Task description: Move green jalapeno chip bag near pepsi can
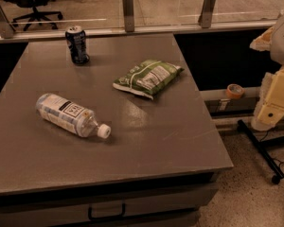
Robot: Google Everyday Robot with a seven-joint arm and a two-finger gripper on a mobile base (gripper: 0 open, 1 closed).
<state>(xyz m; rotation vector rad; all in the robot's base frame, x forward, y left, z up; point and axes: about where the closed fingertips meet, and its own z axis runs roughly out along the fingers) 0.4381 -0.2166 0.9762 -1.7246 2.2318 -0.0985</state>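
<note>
The table (pixel 156 141) has a flat, matte grey top with faint scuffs and a soft sheen, and a drawer with a dark looped handle (pixel 106 213) on its front edge. 3 things sit on it.

The pepsi can (pixel 77 44) stands upright near the far left of the top. It is a smooth dark blue cylinder with pale markings and a silvery lid. The green jalapeno chip bag (pixel 149 78) lies flat to the right of the can, apart from it and nearer the table's middle. It is a crinkled, puffy pouch with glossy green film, a white label panel, and white stripes. A clear plastic bottle (pixel 71 115) lies on its side at the front left, well apart from both. It has a ribbed body and a pale printed label, and its white cap (pixel 103 131) points right and toward the front.

The gripper (pixel 274 100) is at the right edge of the view, off the table and out past its right side, above the speckled floor. It looks like a blocky cream-coloured piece below rounder pale parts. It holds nothing and touches none of the 3 items. Its fingers are apart.

Near it, a roll of orange tape (pixel 235 90) rests on a low ledge. Behind the table runs a glass barrier with metal posts (pixel 128 4).
</note>
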